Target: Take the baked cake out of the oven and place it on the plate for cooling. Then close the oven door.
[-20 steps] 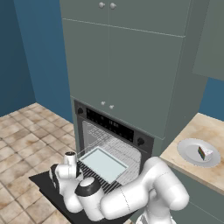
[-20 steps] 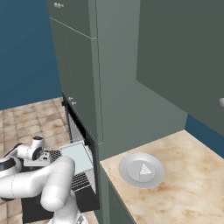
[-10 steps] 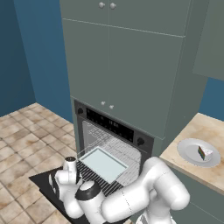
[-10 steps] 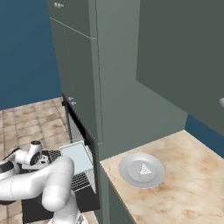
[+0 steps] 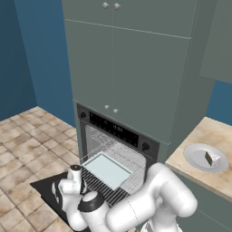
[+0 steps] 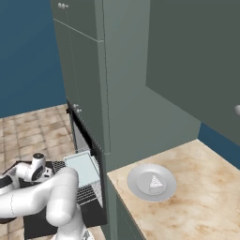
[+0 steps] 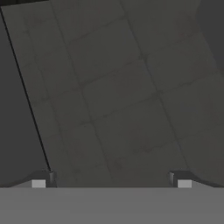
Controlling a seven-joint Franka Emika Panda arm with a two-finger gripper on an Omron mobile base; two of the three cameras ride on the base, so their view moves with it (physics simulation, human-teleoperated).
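Reaching low over oven door [image 5: 50,192], pincer [image 7: 111,181] spread wide, facing glass.

Cake [image 5: 211,158] on plate [image 5: 195,156], plate on tabletop [image 5: 217,135] right of oven [image 5: 118,136]; tray [image 5: 108,169] on rack above lowered oven door [image 5: 47,193].

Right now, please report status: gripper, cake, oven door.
Gripper open, empty, low over the oven door. Cake already on plate. Door down, not closed; tray on pulled-out rack may block it.
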